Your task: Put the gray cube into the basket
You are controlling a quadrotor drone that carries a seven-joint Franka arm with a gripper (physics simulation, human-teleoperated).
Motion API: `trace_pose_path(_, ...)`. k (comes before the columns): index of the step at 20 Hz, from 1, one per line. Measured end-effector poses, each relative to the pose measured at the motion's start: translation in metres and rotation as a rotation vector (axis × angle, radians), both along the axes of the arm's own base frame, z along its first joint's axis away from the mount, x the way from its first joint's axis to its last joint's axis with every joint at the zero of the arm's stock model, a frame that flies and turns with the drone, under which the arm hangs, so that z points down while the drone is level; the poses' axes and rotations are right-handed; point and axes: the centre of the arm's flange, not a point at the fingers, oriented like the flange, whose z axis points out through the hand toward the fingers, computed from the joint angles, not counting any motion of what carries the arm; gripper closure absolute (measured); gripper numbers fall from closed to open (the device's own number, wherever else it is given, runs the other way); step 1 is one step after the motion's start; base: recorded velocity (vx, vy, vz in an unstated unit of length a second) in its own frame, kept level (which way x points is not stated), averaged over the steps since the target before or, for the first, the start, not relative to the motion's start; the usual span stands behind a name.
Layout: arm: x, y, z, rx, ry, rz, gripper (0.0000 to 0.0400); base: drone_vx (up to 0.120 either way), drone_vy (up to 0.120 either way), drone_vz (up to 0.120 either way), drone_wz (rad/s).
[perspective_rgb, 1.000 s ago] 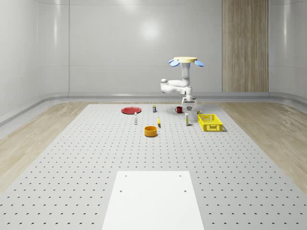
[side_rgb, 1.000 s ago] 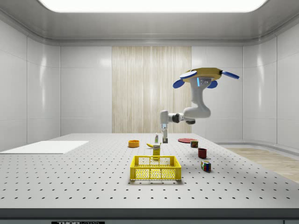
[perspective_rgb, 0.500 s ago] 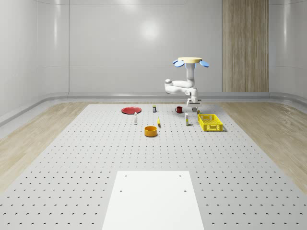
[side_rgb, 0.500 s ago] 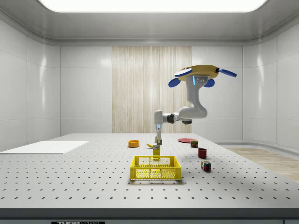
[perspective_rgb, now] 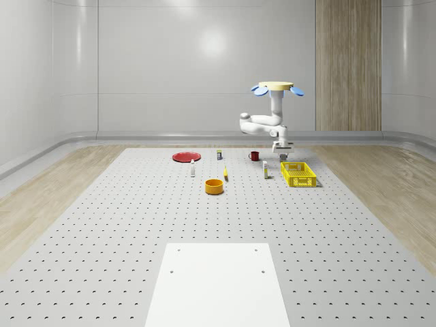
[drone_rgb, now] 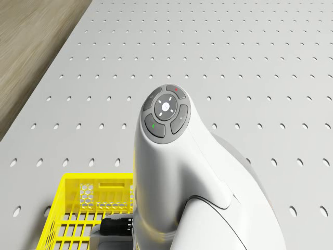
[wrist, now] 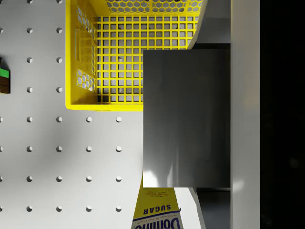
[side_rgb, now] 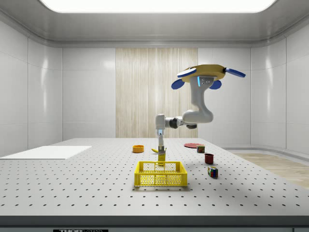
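Holding the gray cube [wrist: 186,117] between its fingers, our end effector [wrist: 190,119] is closed on it, and in the wrist view the cube's flat face covers part of the yellow basket [wrist: 81,62] below. We carry it high like this so that it passes over the basket's rim and not against it. In the side view the end effector [side_rgb: 160,146] hangs above the far side of the basket [side_rgb: 161,174], with our arm stretched sideways from the drone [side_rgb: 208,76], which hovers over the worktop [side_rgb: 72,193] off toward the side view's right.

We judge that the cube is not yet fully over the open grid: one part of it reaches past the basket's wall, over a sugar box [wrist: 155,214] that stands just beside the basket (a drop here could hit the rim or that box). A small shift toward the basket's middle seems needed before release.

Around the basket, room is fair. The red mug [side_rgb: 209,158] and a colored cube [side_rgb: 212,172] sit well apart, and the orange bowl [perspective_rgb: 214,186] also.
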Motion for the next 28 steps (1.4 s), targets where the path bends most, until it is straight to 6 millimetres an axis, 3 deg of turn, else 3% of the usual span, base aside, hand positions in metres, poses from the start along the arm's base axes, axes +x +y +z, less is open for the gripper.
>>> trace_pose_path(10, 0.000, 0.000, 0.000, 0.000, 0.000, 0.000, 0.0150, 0.000, 0.120, -0.052, 0.000)
trace_pose_path(20, 0.000, 0.000, 0.000, 0.000, 0.000, 0.000, 0.0150, 0.000, 0.120, -0.104, 0.000)
trace_pose_path(28, 0.000, 0.000, 0.019, 0.000, 0.000, 0.000, 0.0150, 0.000, 0.000, 0.000, 0.000)
